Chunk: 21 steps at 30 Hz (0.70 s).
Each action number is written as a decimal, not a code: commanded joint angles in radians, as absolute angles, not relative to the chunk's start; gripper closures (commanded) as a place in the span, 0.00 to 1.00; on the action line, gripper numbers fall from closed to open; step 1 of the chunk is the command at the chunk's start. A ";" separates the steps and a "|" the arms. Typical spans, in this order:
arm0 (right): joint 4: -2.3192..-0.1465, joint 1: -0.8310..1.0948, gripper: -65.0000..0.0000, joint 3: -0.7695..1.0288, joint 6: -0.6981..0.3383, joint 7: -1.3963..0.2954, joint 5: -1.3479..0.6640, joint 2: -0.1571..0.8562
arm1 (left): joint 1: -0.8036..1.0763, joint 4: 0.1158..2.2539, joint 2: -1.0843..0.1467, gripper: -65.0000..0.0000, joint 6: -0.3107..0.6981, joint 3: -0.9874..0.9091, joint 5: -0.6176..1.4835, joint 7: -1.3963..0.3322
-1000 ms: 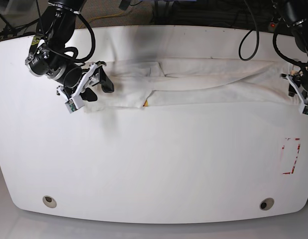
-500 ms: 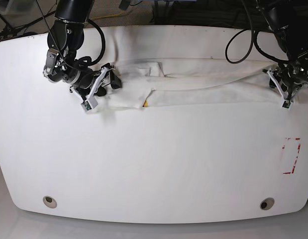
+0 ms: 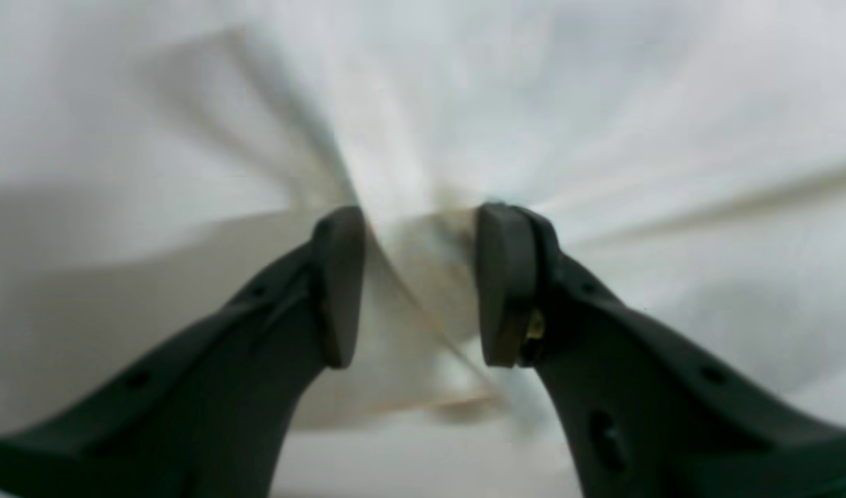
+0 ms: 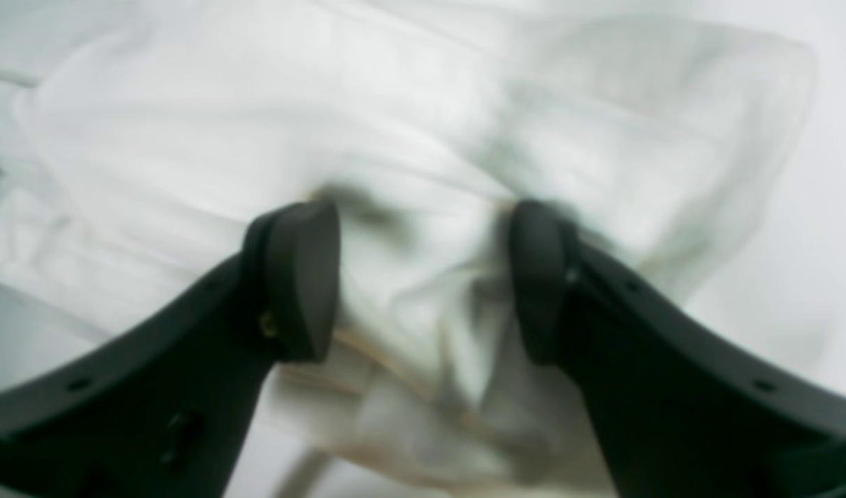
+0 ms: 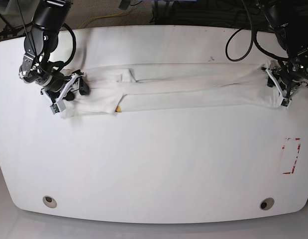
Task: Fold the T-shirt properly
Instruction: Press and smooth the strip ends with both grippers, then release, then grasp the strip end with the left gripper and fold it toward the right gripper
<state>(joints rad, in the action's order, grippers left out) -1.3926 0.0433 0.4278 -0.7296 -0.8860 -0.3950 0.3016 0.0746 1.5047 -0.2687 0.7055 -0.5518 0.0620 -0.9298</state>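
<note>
The white T-shirt (image 5: 193, 87) lies as a long, narrow folded band across the far half of the table, with a small yellow bit of print showing at its lower edge. In the base view my right gripper (image 5: 74, 92) is at the band's left end. Its wrist view shows my right gripper (image 4: 423, 277) part open over a bunch of T-shirt (image 4: 395, 104) cloth. My left gripper (image 5: 279, 84) is at the band's right end. Close up, my left gripper (image 3: 419, 283) is part open over a fold of the T-shirt (image 3: 533, 104). The cloth looks pulled straight between the two.
The white table (image 5: 154, 159) carries a red rectangular mark (image 5: 291, 156) near its right edge and two round holes (image 5: 50, 201) (image 5: 266, 203) near the front edge. Black cables (image 5: 238, 47) hang at the back by both arms.
My right gripper has moved left toward the table's left edge, dragging the shirt's end with it. The band is now further left and straighter. My left gripper shifted slightly down at the right end.
</note>
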 commanded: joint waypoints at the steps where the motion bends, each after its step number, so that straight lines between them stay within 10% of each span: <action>1: -1.394 0.044 0.41 0.432 -0.698 -0.937 -0.334 0.323 | 0.062 1.566 -0.291 0.62 0.698 -0.588 0.079 -0.987; 21: -1.397 0.045 0.41 0.432 -0.698 -0.937 -0.334 0.277 | 0.062 1.488 -0.343 0.26 0.698 -0.797 0.565 -1.181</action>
<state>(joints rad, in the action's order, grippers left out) -1.3998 0.0414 0.4343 -0.7071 -0.8822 -0.3702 0.2741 0.0746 1.5105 -0.2977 0.6975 -0.7948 0.5091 -1.1976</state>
